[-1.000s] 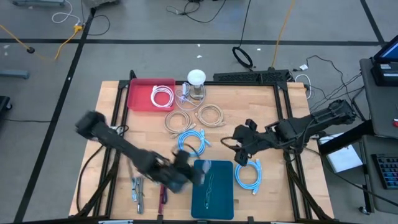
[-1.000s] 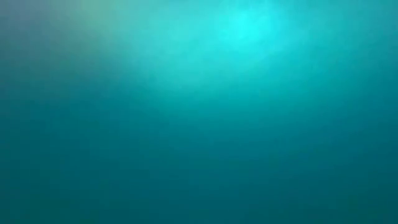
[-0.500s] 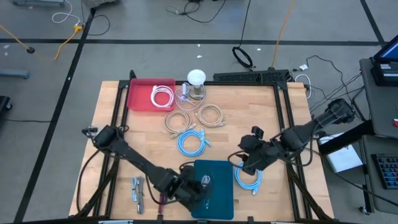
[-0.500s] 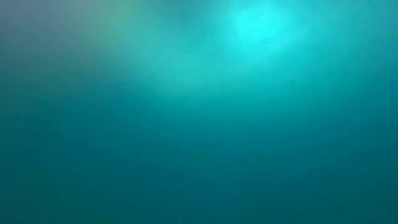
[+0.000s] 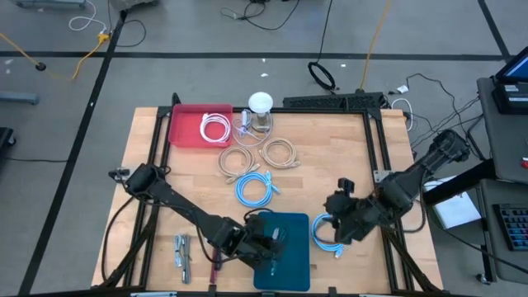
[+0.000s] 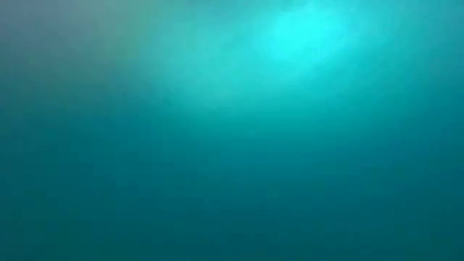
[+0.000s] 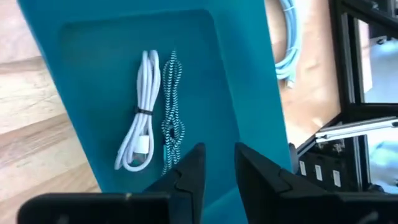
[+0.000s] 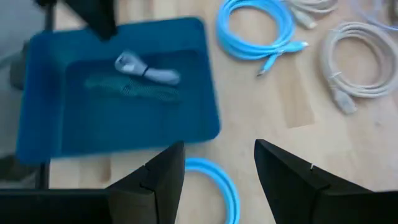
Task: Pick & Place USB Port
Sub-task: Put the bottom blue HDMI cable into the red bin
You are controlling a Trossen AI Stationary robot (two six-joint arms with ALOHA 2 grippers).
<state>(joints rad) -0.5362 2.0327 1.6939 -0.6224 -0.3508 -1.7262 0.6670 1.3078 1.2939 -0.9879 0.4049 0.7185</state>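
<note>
Left tool [image 7: 217, 163] advanced over tray [image 7: 93, 74].

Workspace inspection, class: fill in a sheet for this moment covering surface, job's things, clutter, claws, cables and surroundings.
Surface: wooden table, black frame rails.
Job's things: white USB cable and braided cable lying side by side in the teal tray.
Clutter: red tray, bundled cables.
Claws: left claw over the teal tray, fingers slightly apart, empty; right claw open above a blue cable coil.
Cables: second blue coil, beige coils.
Surroundings: floor cables; low view shows nothing.
</note>
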